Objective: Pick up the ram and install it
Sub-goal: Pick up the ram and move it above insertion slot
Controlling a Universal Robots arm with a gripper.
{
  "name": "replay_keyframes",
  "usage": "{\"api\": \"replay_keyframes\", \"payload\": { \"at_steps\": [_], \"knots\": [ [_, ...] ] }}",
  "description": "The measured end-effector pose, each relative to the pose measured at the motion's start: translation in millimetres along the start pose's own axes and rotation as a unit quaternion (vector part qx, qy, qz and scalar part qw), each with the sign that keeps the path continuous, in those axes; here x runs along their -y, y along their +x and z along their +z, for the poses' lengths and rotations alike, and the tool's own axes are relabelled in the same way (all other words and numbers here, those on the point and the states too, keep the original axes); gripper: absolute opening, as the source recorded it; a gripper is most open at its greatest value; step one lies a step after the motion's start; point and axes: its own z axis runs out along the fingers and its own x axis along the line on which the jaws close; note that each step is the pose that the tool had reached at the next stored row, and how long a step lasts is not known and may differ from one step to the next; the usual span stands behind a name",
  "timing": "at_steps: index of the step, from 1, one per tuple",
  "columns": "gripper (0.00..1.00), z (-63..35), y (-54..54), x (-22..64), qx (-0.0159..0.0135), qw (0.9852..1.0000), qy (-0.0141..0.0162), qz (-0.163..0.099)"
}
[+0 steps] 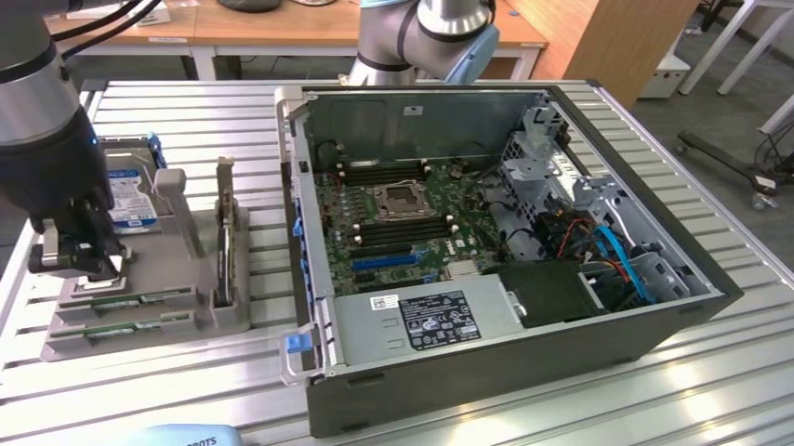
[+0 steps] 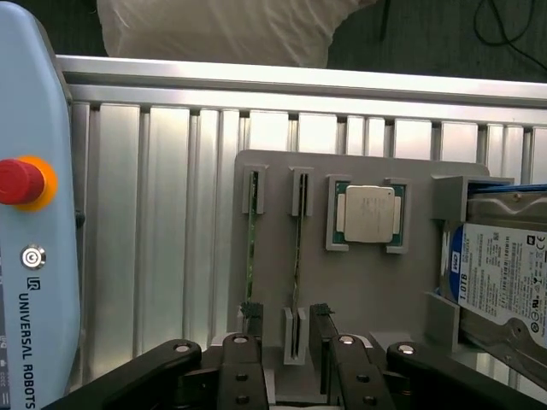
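Between my fingers: my black two-finger claw (image 2: 286, 318) stands part open and holds nothing, astride the ram (image 2: 296, 256), a thin green circuit-board stick standing on edge.
Where the ram sits: slotted in the flat grey plastic parts tray (image 2: 367, 290) on the ribbed aluminium table (image 2: 162, 239); neither pad touches it, as far as I can judge.
Risk at the grip: the grey end clip (image 2: 295, 335) lies in the same gap. Clenching on it instead of on the board would lift nothing, or drag the tray.
Risk beside: a second green stick (image 2: 251, 248) stands just beside, close to one finger. A skewed approach could knock it.
Risk of slip: the board looks thin and slick, so an off-centre pinch could let it twist.
Risk further off: the square silver processor chip (image 2: 369, 215) and the blue-labelled hard drive (image 2: 504, 273) share the tray, and a jolt could shift them.
Farthest: the open dark grey computer case (image 1: 559, 362) with its green motherboard (image 1: 459, 243). Walls and cables crowd the slots, so a tilted stick could jam there.
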Motion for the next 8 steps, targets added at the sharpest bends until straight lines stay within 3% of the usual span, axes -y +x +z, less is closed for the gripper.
{"api": "replay_keyframes", "payload": {
  "at_steps": [8],
  "knots": [
    [0.35,10.2,0.3,0.5,-0.0001,1.0,-0.0001,0.0]
  ]
}}
